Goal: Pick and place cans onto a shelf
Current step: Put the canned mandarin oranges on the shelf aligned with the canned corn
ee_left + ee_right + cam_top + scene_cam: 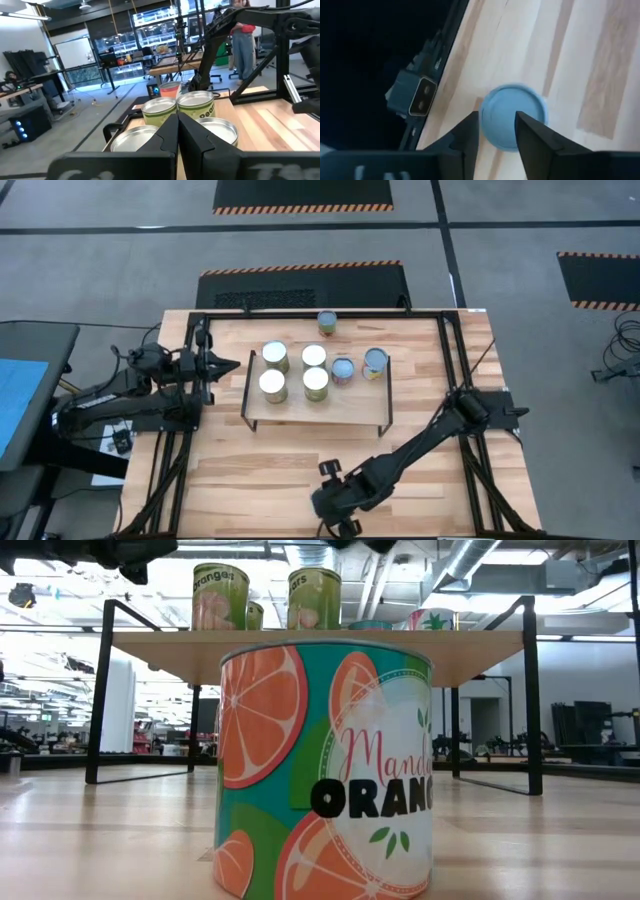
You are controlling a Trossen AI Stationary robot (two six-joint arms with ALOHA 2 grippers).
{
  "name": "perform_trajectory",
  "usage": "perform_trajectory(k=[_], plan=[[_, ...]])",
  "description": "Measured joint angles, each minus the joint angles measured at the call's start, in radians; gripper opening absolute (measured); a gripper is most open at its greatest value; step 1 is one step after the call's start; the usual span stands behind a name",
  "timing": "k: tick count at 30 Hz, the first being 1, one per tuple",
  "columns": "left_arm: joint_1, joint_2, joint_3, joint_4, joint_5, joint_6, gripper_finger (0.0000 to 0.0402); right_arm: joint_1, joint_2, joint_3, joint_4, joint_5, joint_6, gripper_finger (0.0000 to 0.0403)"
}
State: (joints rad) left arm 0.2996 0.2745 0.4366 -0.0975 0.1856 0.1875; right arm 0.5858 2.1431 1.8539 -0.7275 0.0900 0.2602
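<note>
With six cans (274, 357) on the shelf (330, 410), two remain on the table (430, 480). Right gripper (497, 131) hangs parted over one, gripping nothing; left gripper (235, 364) waits closed, empty.

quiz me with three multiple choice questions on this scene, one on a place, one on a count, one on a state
1. Where is the teal tin can with the orange-slice label?
A. on the light-wood shelf
B. on the tabletop in front of the shelf
C. in the left gripper

2. How many cans stand on the shelf?
A. three
B. six
C. eight

3. How are the left gripper's fingers?
A. shut
B. wide open
C. closed on a can

Answers:
1. B, it stands on the tabletop under the open right gripper.
2. B, six round tops show from above.
3. A, its fingers meet, nothing between.
</note>
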Motion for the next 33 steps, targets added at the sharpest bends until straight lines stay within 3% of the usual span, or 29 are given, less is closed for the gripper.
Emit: perform_trajectory(k=[7, 18, 26, 33], plan=[[-0.014, 0.000, 0.000, -0.009, -0.017, 0.003, 0.0000, 0.010, 0.021, 0.042, -0.069, -0.042, 0.012, 0.0181], [-0.014, 0.000, 0.000, -0.020, -0.017, 0.025, 0.0000, 0.002, 0.014, 0.040, -0.235, 0.012, -0.020, 0.0172], [-0.014, 0.000, 0.000, -0.024, -0.017, 0.017, 0.0000, 0.033, 0.020, 0.041, -0.080, 0.060, -0.059, 0.0171], [-0.014, 0.000, 0.000, -0.026, -0.017, 0.012, 0.0000, 0.049, 0.020, 0.037, -0.048, 0.096, -0.060, 0.0165]])
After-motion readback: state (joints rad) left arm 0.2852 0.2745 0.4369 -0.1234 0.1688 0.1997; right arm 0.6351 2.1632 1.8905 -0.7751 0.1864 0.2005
